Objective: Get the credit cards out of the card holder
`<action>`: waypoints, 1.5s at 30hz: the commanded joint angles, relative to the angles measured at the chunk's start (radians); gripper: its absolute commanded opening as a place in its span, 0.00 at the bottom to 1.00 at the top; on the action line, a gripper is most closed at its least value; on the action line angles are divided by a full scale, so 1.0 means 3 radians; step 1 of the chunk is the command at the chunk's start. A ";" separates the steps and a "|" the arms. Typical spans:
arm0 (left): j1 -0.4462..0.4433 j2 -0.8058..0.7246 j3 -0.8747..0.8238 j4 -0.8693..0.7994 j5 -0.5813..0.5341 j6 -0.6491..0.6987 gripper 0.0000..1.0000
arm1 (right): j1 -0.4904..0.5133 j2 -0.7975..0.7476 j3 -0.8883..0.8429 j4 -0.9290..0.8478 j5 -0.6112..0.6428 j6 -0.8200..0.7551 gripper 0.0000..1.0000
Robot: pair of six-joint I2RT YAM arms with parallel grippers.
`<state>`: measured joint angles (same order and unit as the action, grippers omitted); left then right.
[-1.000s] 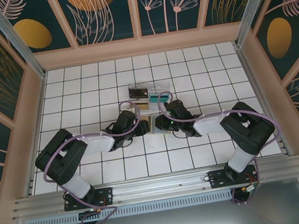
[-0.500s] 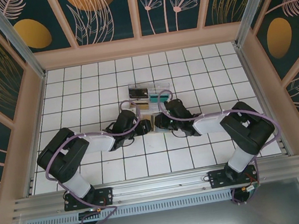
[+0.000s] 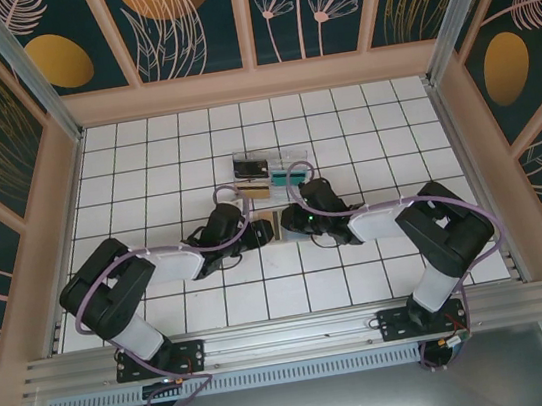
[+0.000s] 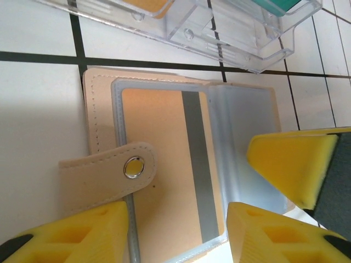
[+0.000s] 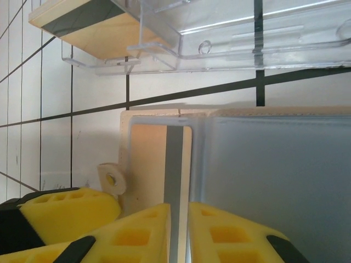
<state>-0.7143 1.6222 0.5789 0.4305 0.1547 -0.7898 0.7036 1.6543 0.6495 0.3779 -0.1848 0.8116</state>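
I can read no word, number or brand anywhere before me; the credit card (image 4: 159, 164) in the card holder (image 4: 101, 104) shows me a plain tan face with a bare grey stripe; the metal snap (image 4: 134, 167) on the holder's strap is too small for me to tell any mark.

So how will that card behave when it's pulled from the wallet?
The card looks thin and flat, so probably stiff and light. Its glossy sleeve fits closely, so it may stick and drag the wallet along. The wallet looks soft and stitched, likely floppy.
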 commanded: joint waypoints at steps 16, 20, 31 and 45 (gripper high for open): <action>-0.0016 0.0196 0.0243 -0.0146 -0.0025 0.0092 0.52 | -0.0035 0.0056 -0.0084 0.0034 -0.0038 0.0018 0.17; -0.0017 0.0271 0.0233 -0.0095 0.0013 0.0072 0.52 | -0.0036 0.0076 -0.0069 0.0034 -0.0078 0.0005 0.17; -0.0109 0.0397 0.0217 -0.0005 0.0042 0.0004 0.52 | -0.0035 0.0142 -0.0053 0.0065 -0.0135 0.0016 0.17; -0.0165 0.0386 0.0242 -0.0119 -0.0103 0.0010 0.52 | -0.0034 -0.0003 -0.0054 -0.0112 0.0013 -0.0026 0.16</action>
<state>-0.7532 1.7176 0.6476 0.4587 0.1341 -0.7792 0.6952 1.6745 0.6273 0.3847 -0.2062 0.8139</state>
